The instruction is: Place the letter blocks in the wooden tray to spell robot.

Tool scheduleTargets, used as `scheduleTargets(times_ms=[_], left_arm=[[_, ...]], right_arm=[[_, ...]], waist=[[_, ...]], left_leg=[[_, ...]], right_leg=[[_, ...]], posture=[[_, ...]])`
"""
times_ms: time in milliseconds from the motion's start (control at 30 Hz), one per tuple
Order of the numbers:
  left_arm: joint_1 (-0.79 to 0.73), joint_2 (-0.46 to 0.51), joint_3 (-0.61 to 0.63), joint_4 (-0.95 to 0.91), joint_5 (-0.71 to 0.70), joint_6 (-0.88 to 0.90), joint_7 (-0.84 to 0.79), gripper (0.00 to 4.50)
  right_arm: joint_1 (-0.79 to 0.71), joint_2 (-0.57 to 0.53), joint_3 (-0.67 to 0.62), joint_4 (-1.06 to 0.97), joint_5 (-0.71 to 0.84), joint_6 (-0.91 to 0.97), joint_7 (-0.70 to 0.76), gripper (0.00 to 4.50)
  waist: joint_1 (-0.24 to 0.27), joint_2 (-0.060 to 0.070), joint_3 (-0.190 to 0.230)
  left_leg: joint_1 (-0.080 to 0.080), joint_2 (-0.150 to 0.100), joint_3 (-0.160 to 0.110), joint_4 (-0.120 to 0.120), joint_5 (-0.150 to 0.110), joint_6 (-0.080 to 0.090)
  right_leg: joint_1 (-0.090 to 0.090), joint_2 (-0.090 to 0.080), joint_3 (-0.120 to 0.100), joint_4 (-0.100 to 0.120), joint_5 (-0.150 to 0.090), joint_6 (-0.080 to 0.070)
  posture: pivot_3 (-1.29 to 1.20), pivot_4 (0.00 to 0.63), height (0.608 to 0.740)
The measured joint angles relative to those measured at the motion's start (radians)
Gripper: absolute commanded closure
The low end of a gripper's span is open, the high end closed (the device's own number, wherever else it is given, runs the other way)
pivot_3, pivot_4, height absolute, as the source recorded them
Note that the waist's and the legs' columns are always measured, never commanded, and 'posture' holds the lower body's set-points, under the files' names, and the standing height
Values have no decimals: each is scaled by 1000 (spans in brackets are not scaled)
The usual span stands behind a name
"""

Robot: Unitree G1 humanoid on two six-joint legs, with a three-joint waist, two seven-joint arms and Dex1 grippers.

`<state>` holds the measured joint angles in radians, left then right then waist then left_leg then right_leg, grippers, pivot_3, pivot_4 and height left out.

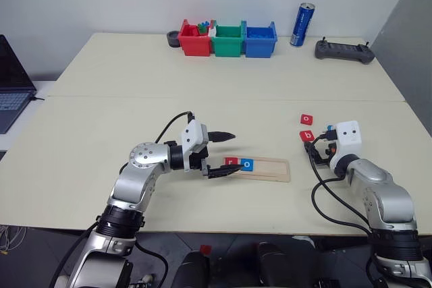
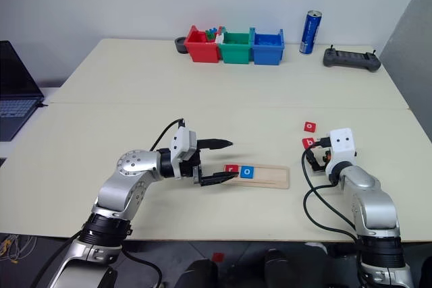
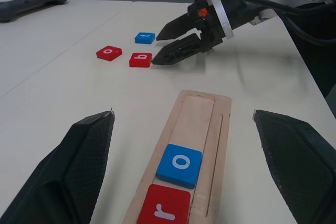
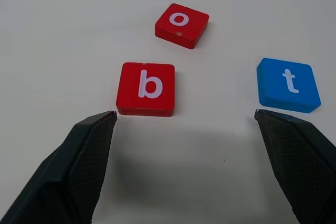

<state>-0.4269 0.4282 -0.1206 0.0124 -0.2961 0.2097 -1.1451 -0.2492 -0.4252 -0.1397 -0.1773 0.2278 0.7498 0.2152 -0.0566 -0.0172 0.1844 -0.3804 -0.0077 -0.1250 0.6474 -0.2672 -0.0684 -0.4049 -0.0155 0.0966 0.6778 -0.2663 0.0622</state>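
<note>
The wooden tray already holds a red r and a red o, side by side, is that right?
Not quite. The wooden tray holds a red r block and a blue o block, side by side; the left wrist view shows it.

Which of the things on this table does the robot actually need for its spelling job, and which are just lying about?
Needed:
wooden tray, already holding red r and blue o
red b
red o
blue t

Lying about:
red, green and blue bins
blue can
dark controller
laptop
</note>
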Motion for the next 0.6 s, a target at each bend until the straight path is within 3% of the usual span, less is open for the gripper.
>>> scheduleTargets(times_ms=[600], left_arm=[[-58,-1,1,72,1,-41,7,23]], right_arm=[[-58,24,31,47,4,12,48,0]], waist=[[-1,0,0]], left_leg=[[0,0,0,0,0,0]], right_leg=[[0,0,0,0,0,0]], posture=[[0,150,740]])
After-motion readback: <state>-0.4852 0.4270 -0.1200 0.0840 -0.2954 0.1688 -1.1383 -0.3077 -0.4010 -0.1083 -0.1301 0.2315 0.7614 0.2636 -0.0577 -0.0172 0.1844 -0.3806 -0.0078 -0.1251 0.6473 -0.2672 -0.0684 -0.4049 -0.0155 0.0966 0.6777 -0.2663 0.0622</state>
